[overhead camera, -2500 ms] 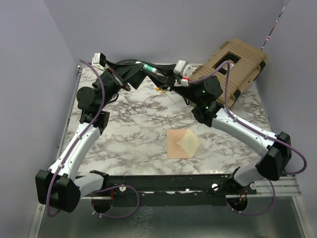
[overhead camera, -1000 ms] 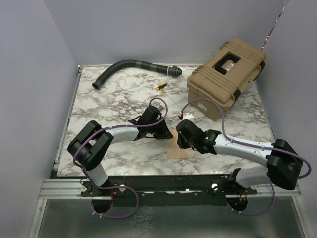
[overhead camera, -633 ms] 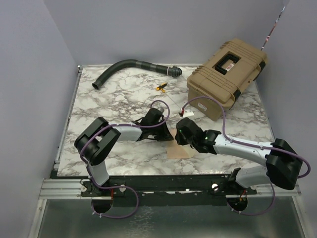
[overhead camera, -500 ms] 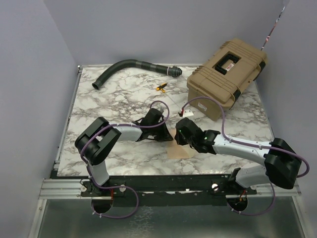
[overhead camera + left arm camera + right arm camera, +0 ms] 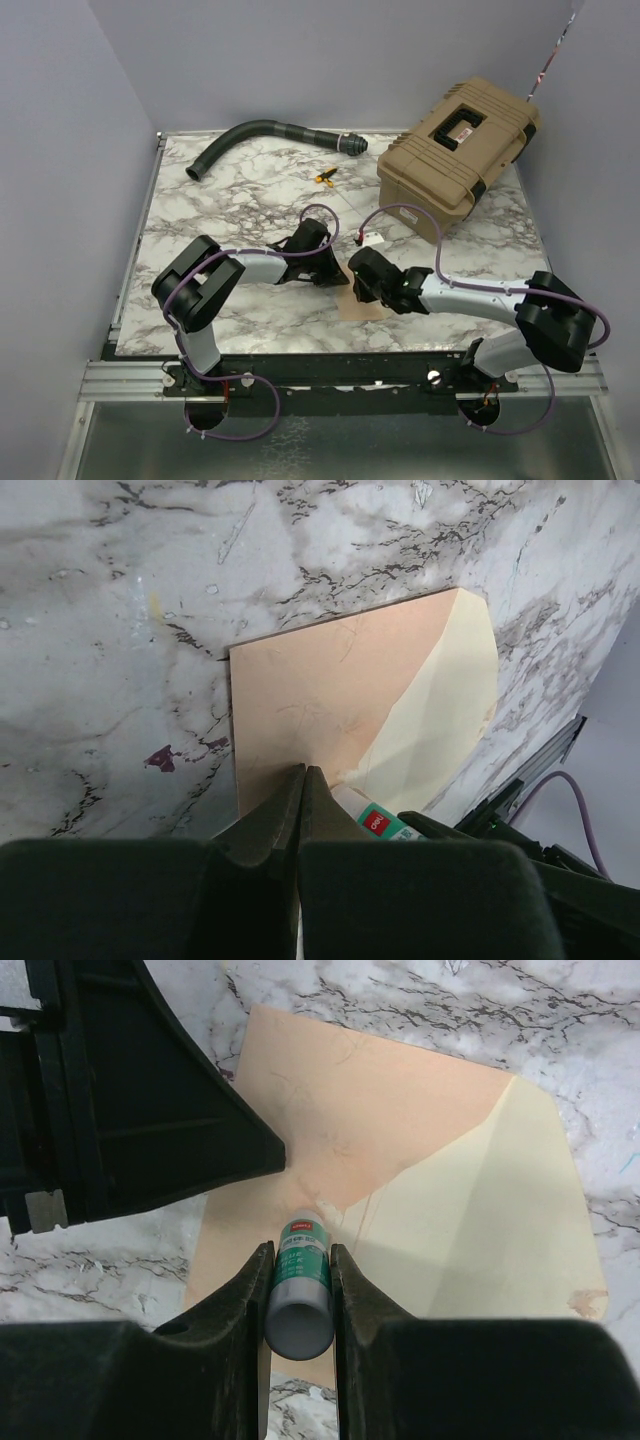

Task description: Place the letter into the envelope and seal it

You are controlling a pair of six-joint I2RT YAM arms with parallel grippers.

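Sealing step, I reckon; right gripper [image 5: 297,1260] clamps glue stick [image 5: 299,1305], tip on envelope [image 5: 380,1130] at bench's near edge, flap [image 5: 500,1200] open; left gripper [image 5: 302,780] pinched shut, tips on it; letter unseen, prob. inside; next: glue flap, fold.

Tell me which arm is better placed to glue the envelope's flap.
Right: its tool is shut on the glue stick, tip at the open flap of the envelope. The left tool is shut, empty.

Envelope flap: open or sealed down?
Open. The flap lies spread flat, cream inside facing up, not folded over the envelope. The right end effector holds a glue stick by it.
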